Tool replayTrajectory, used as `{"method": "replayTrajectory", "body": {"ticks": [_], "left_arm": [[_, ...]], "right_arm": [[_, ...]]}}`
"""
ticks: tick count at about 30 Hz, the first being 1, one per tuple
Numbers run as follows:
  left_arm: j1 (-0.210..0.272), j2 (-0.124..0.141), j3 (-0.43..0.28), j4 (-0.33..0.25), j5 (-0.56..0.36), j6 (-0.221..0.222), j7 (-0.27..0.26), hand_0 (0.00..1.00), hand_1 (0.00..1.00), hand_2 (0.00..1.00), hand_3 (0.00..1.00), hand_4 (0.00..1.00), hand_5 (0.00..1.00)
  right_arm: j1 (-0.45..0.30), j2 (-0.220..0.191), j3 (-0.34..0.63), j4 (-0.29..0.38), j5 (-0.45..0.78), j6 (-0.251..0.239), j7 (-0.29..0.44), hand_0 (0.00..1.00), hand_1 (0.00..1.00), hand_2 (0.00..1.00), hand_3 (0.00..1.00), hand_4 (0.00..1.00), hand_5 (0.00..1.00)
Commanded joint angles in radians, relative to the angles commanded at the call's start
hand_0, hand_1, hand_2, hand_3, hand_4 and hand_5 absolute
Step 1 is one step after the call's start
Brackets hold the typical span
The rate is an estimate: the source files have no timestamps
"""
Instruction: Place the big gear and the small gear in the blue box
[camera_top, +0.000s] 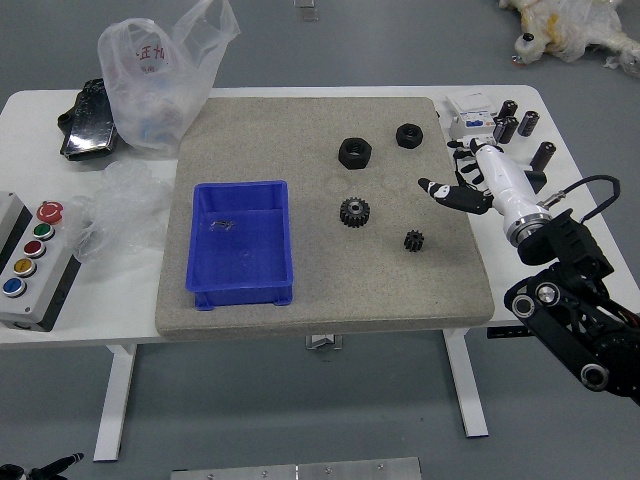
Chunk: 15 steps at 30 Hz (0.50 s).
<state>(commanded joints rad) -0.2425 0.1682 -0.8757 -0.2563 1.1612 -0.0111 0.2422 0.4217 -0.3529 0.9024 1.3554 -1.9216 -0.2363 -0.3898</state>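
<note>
White table (125, 300), beige mat (350, 295) on top; on it stands the blue box (240, 292). Right robot hand (468, 195), fingers spread, empty, is at the mat's right edge; left robot hand (45, 470), lower-left corner, state unclear. Right of the box, the big gear (354, 212) lies black and toothed, the matching small gear (414, 241) farther right.

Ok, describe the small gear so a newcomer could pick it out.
On the white table lies a tan mat holding a blue box. Right of the box, the small gear lies on the mat. It is smaller than the big gear beyond and left of it, and toothed, unlike the two black rings farther off.
</note>
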Motion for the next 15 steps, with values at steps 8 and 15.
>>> {"method": "replayTrajectory", "body": {"ticks": [8,15], "left_arm": [[0.009,0.0,-0.04,-0.003,0.036,-0.005,0.019,0.861,0.657,0.602,0.774,0.788,0.802],[0.015,0.0,-0.059,-0.005,0.053,-0.007,0.029,0.859,0.657,0.602,0.774,0.789,0.802]], "right_arm": [[0.008,0.012,-0.103,-0.033,-0.137,0.014,-0.012,0.558,0.688,0.782,0.803,0.863,0.443],[0.018,0.017,-0.153,-0.09,-0.124,0.012,-0.001,0.493,0.66,0.712,0.743,0.735,0.33]]}}
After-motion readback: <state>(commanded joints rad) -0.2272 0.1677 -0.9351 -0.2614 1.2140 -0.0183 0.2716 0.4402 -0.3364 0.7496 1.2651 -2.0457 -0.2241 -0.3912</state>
